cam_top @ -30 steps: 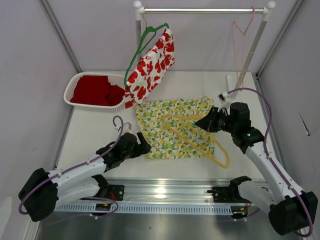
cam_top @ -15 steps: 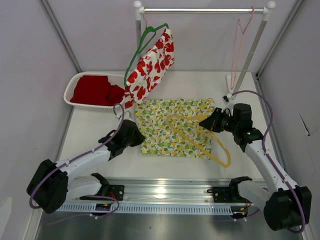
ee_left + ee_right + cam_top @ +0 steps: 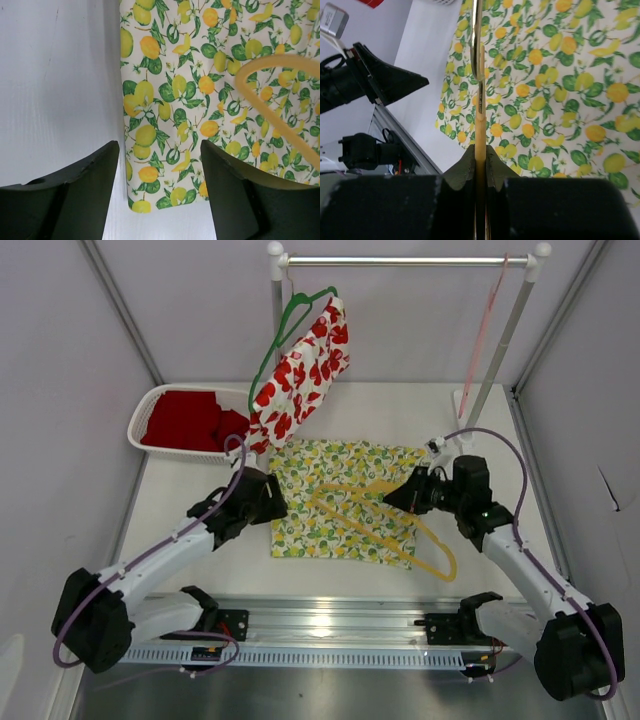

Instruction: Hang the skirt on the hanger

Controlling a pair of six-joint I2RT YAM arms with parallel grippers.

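Note:
The lemon-print skirt (image 3: 340, 505) lies flat on the table's middle. A yellow hanger (image 3: 400, 530) lies over it. My right gripper (image 3: 400, 497) is shut on the hanger (image 3: 480, 120) at the skirt's right side, with the hanger's bar running straight away from its jaws. My left gripper (image 3: 278, 502) is open and empty, low over the skirt's left edge. In the left wrist view the skirt's lower left corner (image 3: 150, 140) lies between the fingers (image 3: 240, 200), and a yellow hanger arm (image 3: 280, 100) curves at the right.
A white basket (image 3: 150, 405) holding red cloth stands at the back left. A rail (image 3: 400, 260) at the back carries a green hanger (image 3: 290, 325) with a red-flowered garment (image 3: 305, 370) and a pink hanger (image 3: 487, 320). The rail's post (image 3: 490, 370) stands behind my right arm.
My left gripper has moved up and farther back along the skirt's left edge. My right gripper has come down a little with the hanger over the skirt, which shifted slightly.

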